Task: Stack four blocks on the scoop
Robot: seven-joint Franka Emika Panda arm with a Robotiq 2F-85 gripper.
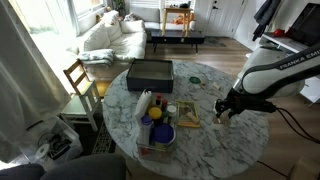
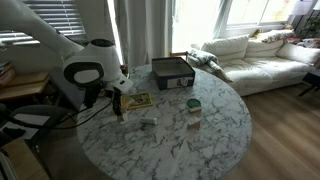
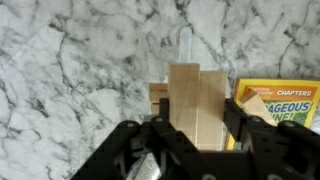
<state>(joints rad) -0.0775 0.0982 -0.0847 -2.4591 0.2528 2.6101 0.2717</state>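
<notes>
Hand: the gripper hangs low over the marble table with its fingers partly open. It's most likely pinching the blocks.
Blocks: the blocks sit in a tight cluster straight ahead of the hand, in the gap between the fingers. Their long sides run away from it.
Loose block: one more loose block lies just to the right, at the left edge of the yellow book.
Scoop: the white scoop handle pokes out beyond the cluster on the same line. The blocks hide its bowl.
Next move: probably opening to release the held blocks.
Far side: the black tray sits well apart.
</notes>
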